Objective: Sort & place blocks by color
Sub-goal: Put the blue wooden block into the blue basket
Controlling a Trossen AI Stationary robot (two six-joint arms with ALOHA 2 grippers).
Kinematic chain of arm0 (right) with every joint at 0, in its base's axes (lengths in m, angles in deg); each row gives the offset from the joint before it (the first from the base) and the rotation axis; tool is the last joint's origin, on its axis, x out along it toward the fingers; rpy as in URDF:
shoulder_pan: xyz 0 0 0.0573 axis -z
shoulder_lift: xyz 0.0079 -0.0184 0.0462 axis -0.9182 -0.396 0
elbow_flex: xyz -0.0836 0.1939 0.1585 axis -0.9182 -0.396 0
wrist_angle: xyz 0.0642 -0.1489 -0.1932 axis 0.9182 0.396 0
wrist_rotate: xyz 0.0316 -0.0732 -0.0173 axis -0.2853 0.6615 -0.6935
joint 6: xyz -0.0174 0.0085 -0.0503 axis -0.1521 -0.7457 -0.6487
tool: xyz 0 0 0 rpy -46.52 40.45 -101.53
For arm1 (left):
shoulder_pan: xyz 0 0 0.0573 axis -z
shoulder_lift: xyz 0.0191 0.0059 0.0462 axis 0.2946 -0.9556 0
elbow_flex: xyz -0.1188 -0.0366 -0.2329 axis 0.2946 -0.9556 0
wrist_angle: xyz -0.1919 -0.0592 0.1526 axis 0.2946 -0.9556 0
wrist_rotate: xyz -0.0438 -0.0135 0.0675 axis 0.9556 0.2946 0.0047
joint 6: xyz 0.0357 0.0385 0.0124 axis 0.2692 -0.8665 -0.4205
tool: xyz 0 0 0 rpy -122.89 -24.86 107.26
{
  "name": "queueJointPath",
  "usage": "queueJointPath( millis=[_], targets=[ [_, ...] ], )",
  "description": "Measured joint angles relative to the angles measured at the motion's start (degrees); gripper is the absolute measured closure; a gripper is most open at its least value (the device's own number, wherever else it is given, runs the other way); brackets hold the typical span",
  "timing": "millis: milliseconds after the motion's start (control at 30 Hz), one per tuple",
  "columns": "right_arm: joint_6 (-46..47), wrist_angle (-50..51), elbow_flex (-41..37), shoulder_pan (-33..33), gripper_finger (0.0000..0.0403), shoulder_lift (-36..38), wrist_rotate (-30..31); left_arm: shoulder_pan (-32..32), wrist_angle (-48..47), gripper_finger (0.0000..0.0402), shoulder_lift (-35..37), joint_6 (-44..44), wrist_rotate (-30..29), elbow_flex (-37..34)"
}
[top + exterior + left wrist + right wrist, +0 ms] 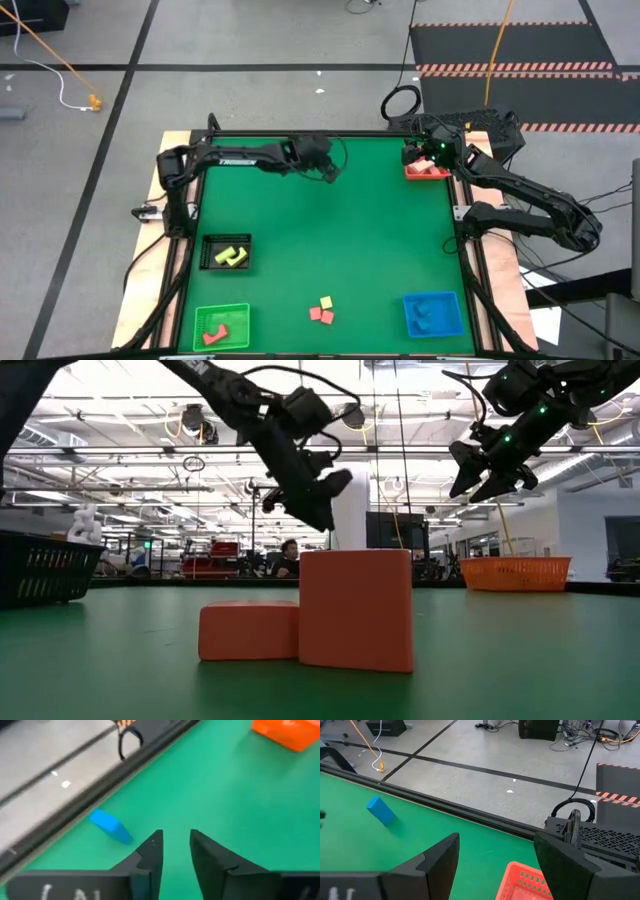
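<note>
A blue block lies flat on the green table near its far edge, also seen in the right wrist view. My left gripper hovers open just short of it, touching nothing, at the table's far middle. My right gripper is open and empty above the red tray at the far right corner. Two red blocks and a yellow block rest on the table near its near edge; the red ones fill the low view.
A black bin at the left holds yellow blocks. The green tray at the near left holds a red block. The blue tray at the near right holds blue blocks. The table's middle is bare green mat. A black rail runs along the far edge.
</note>
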Motion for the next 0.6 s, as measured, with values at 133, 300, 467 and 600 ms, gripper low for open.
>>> queueJointPath(
  millis=[133,300,467,600],
  targets=[
    [0.0,0.04,0.0,0.0,0.0156,0.04,0.0,-0.94,1.04,0.0261,1.06,4.79,0.1,0.0],
    [0.0,-0.06,0.0,0.01,0.0156,0.04,-0.02,-3.83,0.57,0.0222,-0.52,12.38,1.49,-0.04],
    [0.0,-0.08,0.0,0.01,0.0156,0.04,-0.02,-8.05,2.36,0.0197,-1.75,20.35,8.86,-0.02],
    [0.0,-0.07,0.0,0.0,0.0156,0.02,0.0,-10.54,2.69,0.0194,-2.37,22.88,12.4,-0.06]
  ],
)
